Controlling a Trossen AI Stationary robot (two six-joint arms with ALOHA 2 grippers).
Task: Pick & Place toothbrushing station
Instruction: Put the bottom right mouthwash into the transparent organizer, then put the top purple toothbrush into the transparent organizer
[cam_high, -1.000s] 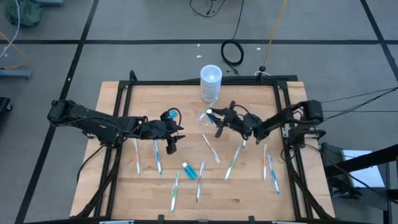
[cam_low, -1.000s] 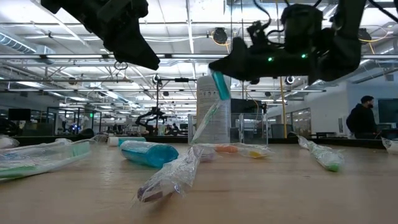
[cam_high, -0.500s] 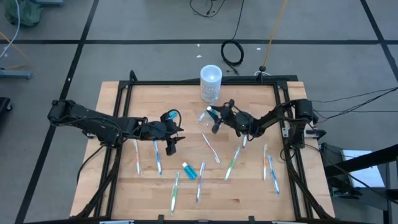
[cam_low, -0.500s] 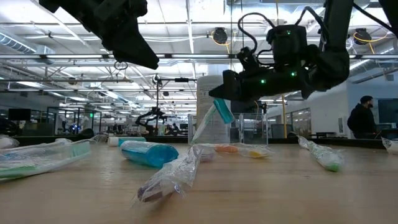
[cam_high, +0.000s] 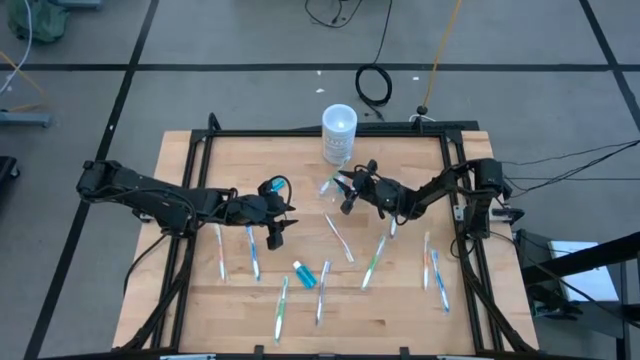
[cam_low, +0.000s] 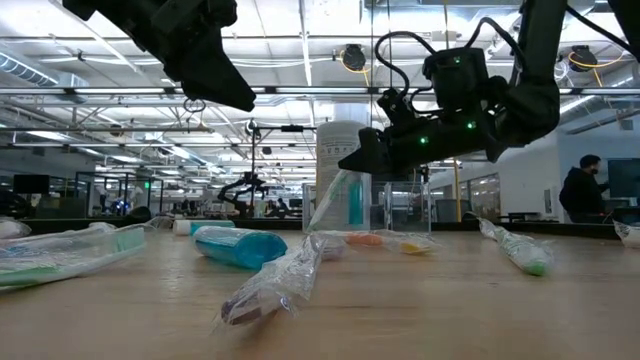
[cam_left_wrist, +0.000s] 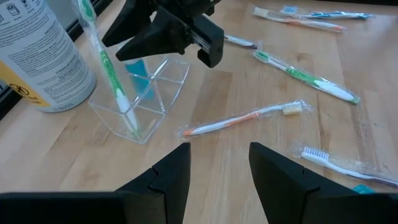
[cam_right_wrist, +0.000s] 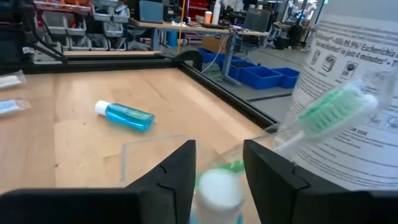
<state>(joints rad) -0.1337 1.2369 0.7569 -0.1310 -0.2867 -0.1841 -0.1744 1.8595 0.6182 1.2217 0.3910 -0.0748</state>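
Workshop lights and glass partitions stretch away behind the wooden table (cam_high: 300, 160), where the right gripper (cam_high: 352, 184) hangs directly over the clear container (cam_left_wrist: 140, 93) at the table's far middle, just beside the white cylinder (cam_high: 339, 133). Its fingers have released a small blue tube (cam_left_wrist: 138, 74) with the white cap (cam_right_wrist: 217, 186) toward the wrist, the tube's long axis pointing almost straight down into a compartment. One green toothbrush (cam_left_wrist: 107, 62) already stands tilted in the container. So the target lies right beneath this gripper; I judge backing away is all that remains for this piece. The left gripper (cam_high: 273, 232) hovers well apart over the wrapped toothbrushes (cam_high: 253, 250), its fingers spread and empty, with another tube (cam_high: 305, 275) lying nearer to it than to the right.
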